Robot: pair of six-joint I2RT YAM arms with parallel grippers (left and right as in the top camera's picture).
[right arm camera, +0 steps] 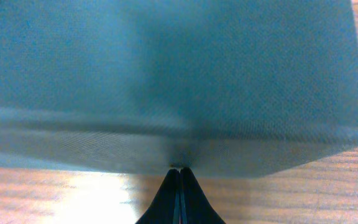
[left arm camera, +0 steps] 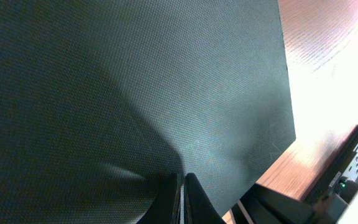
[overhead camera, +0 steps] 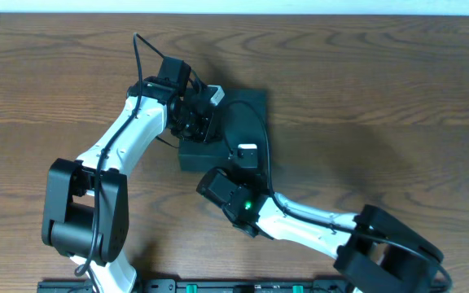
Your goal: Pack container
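The container (overhead camera: pixel 247 110) is a matte black box with its flat lid down, lying in the middle of the wooden table. My left gripper (overhead camera: pixel 203 130) is shut over the box's left part. In the left wrist view its tips (left arm camera: pixel 182 178) press together on the dark lid (left arm camera: pixel 135 81), holding nothing. My right gripper (overhead camera: pixel 245 153) is at the box's near side. In the right wrist view its shut tips (right arm camera: pixel 179 169) touch the lower edge of the box's teal-tinted front wall (right arm camera: pixel 166 81), with nothing between them.
Bare wooden table (overhead camera: pixel 397 89) surrounds the box on all sides. The right arm's black wrist (left arm camera: pixel 347 180) shows at the lower right of the left wrist view, close to the box. Both arm bases stand at the table's near edge.
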